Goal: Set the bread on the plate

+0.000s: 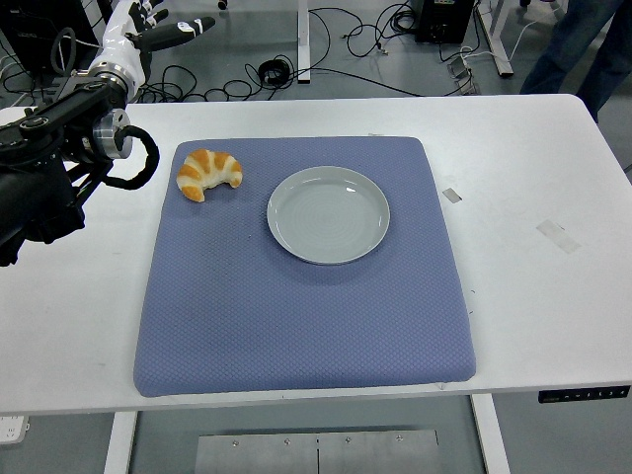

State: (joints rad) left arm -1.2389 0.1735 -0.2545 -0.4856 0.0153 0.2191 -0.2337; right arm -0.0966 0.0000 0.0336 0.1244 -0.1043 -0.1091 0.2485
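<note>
The bread, a golden croissant (208,173), lies on the far left part of a blue mat (296,326). A light grey plate (328,214) sits on the mat to the right of the croissant, with nothing on it. My left arm comes in from the left edge; its hand (163,30) is raised past the table's far left corner, behind and left of the croissant, with fingers extended and holding nothing. My right arm is out of view.
The mat lies on a white table (533,158) with bits of tape (556,235) on its right side. Cables (296,59) lie on the floor behind. A person's legs (583,44) show at the top right.
</note>
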